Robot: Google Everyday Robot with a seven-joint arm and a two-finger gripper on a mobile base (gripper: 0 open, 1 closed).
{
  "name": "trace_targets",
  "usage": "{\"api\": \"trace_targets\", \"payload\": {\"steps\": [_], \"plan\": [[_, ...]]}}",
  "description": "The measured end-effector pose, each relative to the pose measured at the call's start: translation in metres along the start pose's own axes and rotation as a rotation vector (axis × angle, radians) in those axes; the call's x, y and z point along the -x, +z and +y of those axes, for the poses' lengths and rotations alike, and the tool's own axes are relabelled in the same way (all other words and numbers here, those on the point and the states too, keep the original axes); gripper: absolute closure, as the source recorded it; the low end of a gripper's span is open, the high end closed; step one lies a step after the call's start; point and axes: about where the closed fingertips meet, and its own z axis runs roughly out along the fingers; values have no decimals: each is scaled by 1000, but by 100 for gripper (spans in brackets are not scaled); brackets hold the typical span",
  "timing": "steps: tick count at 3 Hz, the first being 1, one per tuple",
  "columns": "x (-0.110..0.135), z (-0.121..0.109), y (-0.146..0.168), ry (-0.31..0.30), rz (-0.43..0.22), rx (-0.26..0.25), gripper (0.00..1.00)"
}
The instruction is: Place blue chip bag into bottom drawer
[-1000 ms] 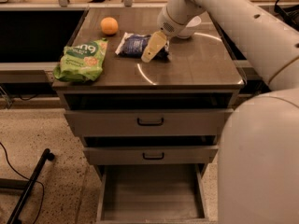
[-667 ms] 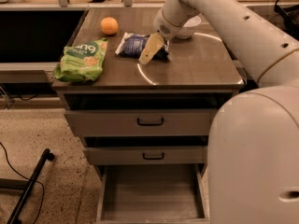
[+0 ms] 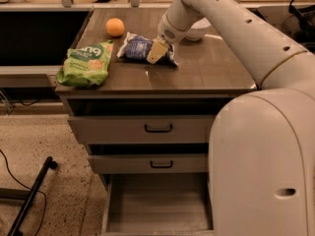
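The blue chip bag [image 3: 139,47] lies on the cabinet top [image 3: 211,73], near the back middle. My gripper [image 3: 157,52] is down at the bag's right end, its pale fingers [image 3: 158,51] on the bag. The bag rests flat on the top. The bottom drawer [image 3: 157,205] stands pulled open below, its grey floor bare. My white arm reaches in from the right and covers the drawer's right side.
A light green snack bag [image 3: 86,64] lies at the front left of the top. An orange [image 3: 115,27] sits at the back left. A white bowl [image 3: 196,32] is behind my wrist. Two upper drawers [image 3: 158,128] with black handles are slightly pulled out.
My arm has swung further left and fills more of the right side of the view. The gripper stays at the blue bag, which has not left the top.
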Motion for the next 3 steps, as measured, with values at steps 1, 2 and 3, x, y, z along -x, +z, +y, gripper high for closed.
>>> {"api": "trace_targets", "payload": {"steps": [1,2,3], "plan": [[0,2,6,0,4,16,66],[1,2,6,0,4,19,95],[3,1,2,0,4,19,100]]}}
